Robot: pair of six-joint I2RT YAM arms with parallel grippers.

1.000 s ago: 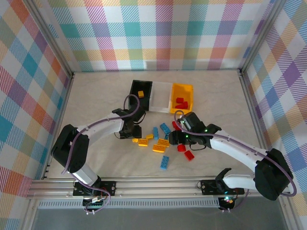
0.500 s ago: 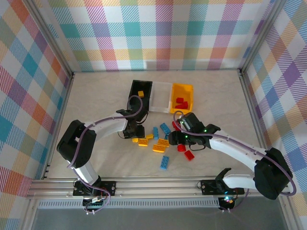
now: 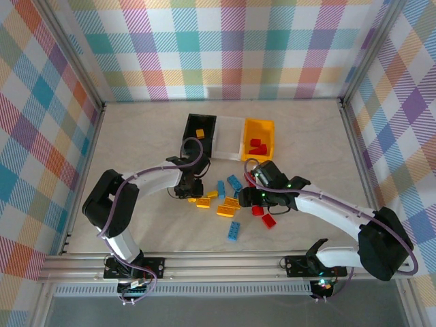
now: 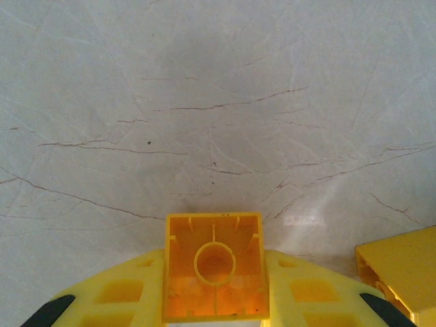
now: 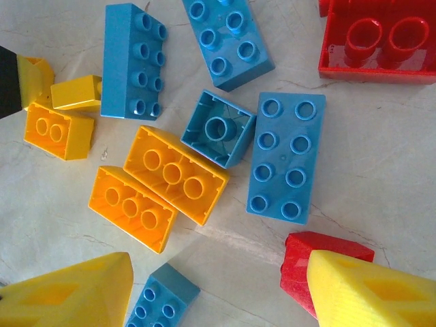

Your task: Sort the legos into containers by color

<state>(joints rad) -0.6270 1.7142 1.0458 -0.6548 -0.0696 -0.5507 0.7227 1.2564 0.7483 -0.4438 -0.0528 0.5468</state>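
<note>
My left gripper (image 3: pixel 193 189) is shut on a square yellow-orange lego (image 4: pixel 214 272), whose hollow underside faces the wrist camera between the yellow fingers (image 4: pixel 116 294). It sits low at the left end of the loose pile. My right gripper (image 5: pixel 218 293) hangs open over the pile (image 3: pixel 253 197). A red lego (image 5: pixel 306 262) lies below its right finger (image 5: pixel 368 289), and blue (image 5: pixel 286 157) and orange legos (image 5: pixel 174 174) lie just ahead. The containers stand in a row at the back: black (image 3: pixel 191 126), white (image 3: pixel 229 133), yellow-orange (image 3: pixel 259 124).
An orange lego (image 3: pixel 199 133) lies in the black bin and red legos (image 3: pixel 257 146) in the yellow-orange one. A blue lego (image 3: pixel 234 231) and a red one (image 3: pixel 269 221) lie nearer the front. Checked walls (image 3: pixel 218 48) enclose the table on three sides.
The left gripper has moved slightly right to the pile's left end and closed on the yellow-orange lego. The right arm has stayed where it was, jaws unchanged.
</note>
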